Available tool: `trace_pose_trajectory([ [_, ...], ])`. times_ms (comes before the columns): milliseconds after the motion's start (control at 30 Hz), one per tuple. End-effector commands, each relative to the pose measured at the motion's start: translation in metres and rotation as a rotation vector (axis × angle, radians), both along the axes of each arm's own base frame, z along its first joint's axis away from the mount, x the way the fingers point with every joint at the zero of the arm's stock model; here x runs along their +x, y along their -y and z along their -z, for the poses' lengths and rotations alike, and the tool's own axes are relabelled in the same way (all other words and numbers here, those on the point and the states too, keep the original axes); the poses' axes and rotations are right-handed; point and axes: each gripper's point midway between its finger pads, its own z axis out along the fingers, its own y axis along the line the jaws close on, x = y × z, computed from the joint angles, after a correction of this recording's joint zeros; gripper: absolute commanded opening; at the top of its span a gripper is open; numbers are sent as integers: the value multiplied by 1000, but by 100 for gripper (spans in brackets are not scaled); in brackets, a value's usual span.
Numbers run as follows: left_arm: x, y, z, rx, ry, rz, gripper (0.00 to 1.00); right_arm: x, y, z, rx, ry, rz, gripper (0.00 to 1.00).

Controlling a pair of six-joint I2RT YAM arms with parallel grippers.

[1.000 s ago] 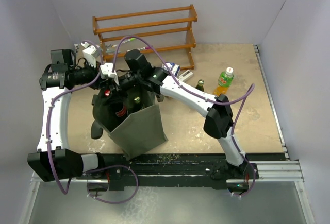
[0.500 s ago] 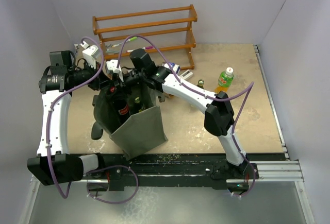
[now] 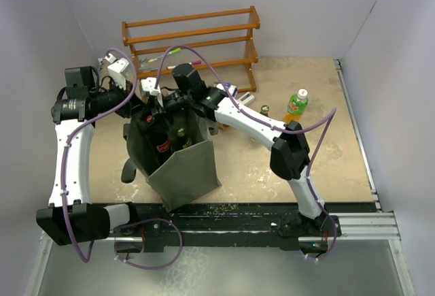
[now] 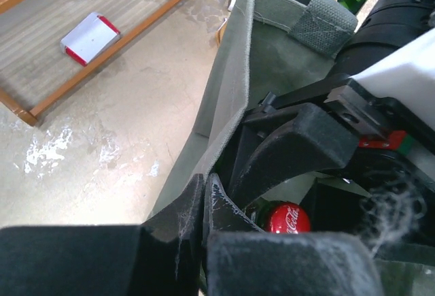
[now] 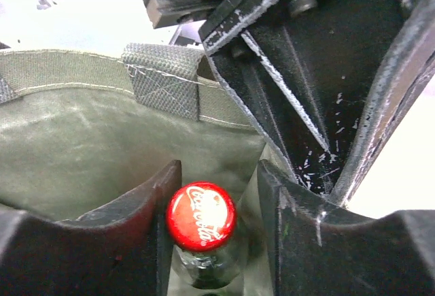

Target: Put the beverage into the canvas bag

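Observation:
The dark grey-green canvas bag (image 3: 183, 170) stands open near the table's front left. A glass cola bottle with a red cap (image 5: 201, 216) stands upright inside it; it also shows in the top view (image 3: 163, 146) and the left wrist view (image 4: 287, 218). My right gripper (image 5: 217, 173) is over the bag's mouth, its jaws apart on either side of the cap, with a gap on the right. My left gripper (image 4: 206, 188) is shut on the bag's rim (image 4: 234, 92) and holds that side up. A second bottle top (image 3: 181, 131) shows in the bag.
A wooden rack (image 3: 190, 37) stands at the back with small card boxes (image 4: 88, 37) under it. An orange drink bottle with a white cap (image 3: 296, 105), a green glass bottle (image 3: 264, 111) and a blue-and-white pack (image 3: 228, 92) stand right of the bag.
My right gripper has shifted a little toward the back over the bag's mouth. My left gripper has stayed pinched on the rim and held it in place.

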Motion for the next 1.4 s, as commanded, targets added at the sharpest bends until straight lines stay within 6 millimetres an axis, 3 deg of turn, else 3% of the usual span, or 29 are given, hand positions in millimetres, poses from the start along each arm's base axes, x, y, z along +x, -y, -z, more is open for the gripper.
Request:
trace_pose_trajectory([
  [0,-6,10,-10,-36,34,43,0,19,11,-67,134,149,91,54],
  [567,-4,8,-11,-31,35,26,0,0,31,-95,145,133,83,76],
  [900,-1,7,-12,-24,45,16,4,-22,51,-131,166,94,74,83],
  [1067,1,5,-15,-16,61,12,8,-30,78,-150,142,141,144,84],
  [1167,2,5,-18,-13,79,15,13,-23,100,-155,102,178,258,85],
  [1367,1,7,-25,-11,121,26,38,3,162,-161,85,200,469,86],
])
